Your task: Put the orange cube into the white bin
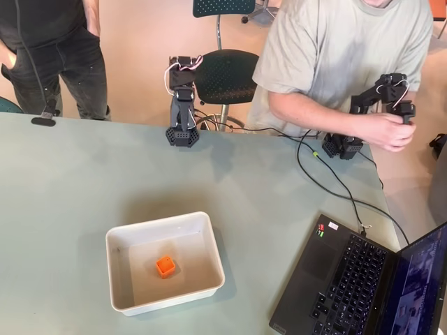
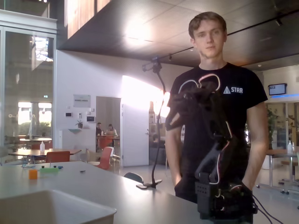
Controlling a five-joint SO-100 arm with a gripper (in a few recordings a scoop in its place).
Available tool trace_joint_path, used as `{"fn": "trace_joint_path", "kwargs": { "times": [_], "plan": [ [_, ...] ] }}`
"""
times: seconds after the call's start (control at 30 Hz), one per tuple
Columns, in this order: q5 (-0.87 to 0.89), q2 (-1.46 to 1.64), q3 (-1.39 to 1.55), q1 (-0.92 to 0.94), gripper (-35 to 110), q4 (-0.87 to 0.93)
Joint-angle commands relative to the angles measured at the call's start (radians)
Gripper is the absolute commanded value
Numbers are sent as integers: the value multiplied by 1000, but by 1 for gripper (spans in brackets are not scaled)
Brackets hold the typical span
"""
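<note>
In the overhead view the small orange cube [image 1: 165, 266] lies on the floor of the white bin [image 1: 119, 241], near its middle. The bin sits on the grey-green table towards the front. My black arm stands folded at the table's far edge, with the gripper [image 1: 181, 112] well back from the bin and nothing visibly in it. The fixed view shows the arm as a dark backlit shape [image 2: 205, 140] on the right, and the bin's rim [image 2: 56, 205] at the bottom left. The jaws are too dark and folded to read.
An open laptop [image 1: 363, 279] fills the table's front right corner, and cables [image 1: 328, 178] run from it to the far edge. One person stands behind the table at the left, another at the right. A chair [image 1: 223, 73] stands behind the arm.
</note>
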Motion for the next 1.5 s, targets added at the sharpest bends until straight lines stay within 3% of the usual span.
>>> {"fn": "trace_joint_path", "kwargs": {
  "times": [0.0,0.33,0.57,1.0,1.47],
  "plan": [
    [3,175,198,3,1,-64],
    [3,736,1114,9,1,-526],
    [6,916,1488,17,1,-637],
    [58,922,1720,23,1,-637],
    [130,923,1747,23,1,-627]
  ]
}}
